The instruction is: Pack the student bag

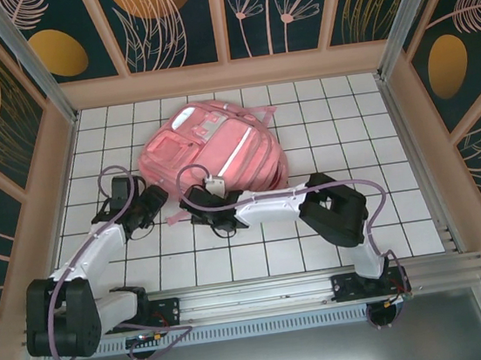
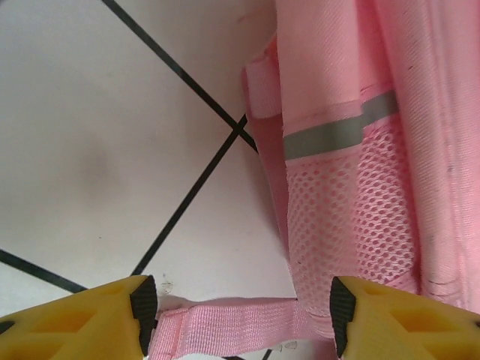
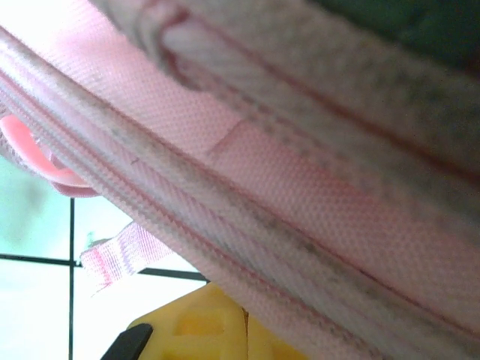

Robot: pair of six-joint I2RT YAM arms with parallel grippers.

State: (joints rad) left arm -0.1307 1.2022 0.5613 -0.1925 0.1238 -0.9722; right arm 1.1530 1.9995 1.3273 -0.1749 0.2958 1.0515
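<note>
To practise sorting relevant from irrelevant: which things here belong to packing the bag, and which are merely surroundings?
Part of the job: student bag; left gripper, open over a loose strap; right gripper, shut at the bag's edge.
Merely around: tiled table; patterned walls.

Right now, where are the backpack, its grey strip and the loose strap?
student bag (image 1: 218, 143): top external view, its front panel.
reflective strip (image 2: 330, 133): left wrist view, middle of the grey band.
strap (image 2: 225, 330): left wrist view, middle of the webbing.
</note>
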